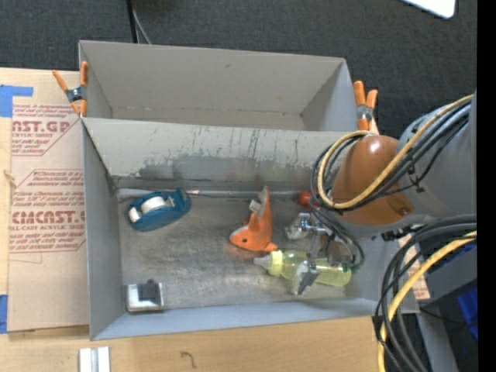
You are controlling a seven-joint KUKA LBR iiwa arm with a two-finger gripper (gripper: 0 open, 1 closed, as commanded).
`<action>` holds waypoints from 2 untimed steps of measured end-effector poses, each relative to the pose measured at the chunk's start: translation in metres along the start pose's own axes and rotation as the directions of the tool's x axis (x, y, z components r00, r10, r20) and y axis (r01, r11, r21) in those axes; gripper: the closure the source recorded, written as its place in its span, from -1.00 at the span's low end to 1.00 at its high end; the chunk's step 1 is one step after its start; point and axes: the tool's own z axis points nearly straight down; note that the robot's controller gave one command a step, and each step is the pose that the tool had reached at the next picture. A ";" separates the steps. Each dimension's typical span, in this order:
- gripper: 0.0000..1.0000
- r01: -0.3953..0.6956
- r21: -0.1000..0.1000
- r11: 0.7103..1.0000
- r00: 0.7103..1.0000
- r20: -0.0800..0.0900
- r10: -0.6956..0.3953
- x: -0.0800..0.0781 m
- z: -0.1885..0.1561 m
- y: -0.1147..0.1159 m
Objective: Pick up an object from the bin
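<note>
A robotics laboratory or test cell is indicated. A bulky grey robot arm with a rounded orange cover (370, 178) is seen at the right, draped with looped yellow and black cables (404, 281). A scuffed grey sheet-metal bin (101, 208) has dark carpet-like flooring (271, 14) beyond its top edge. Unrelated small things are scattered in it: a blue tape dispenser (159, 209), an orange toy fish (256, 232) and a pale yellow-green plastic bottle (288, 266).
</note>
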 end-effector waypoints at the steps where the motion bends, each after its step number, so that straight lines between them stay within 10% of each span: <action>1: -1.00 0.120 0.004 0.993 0.993 0.005 -0.120 -0.001 -0.001 -0.004; 2: 1.00 0.000 0.003 1.000 1.000 0.005 0.000 -0.002 -0.002 0.000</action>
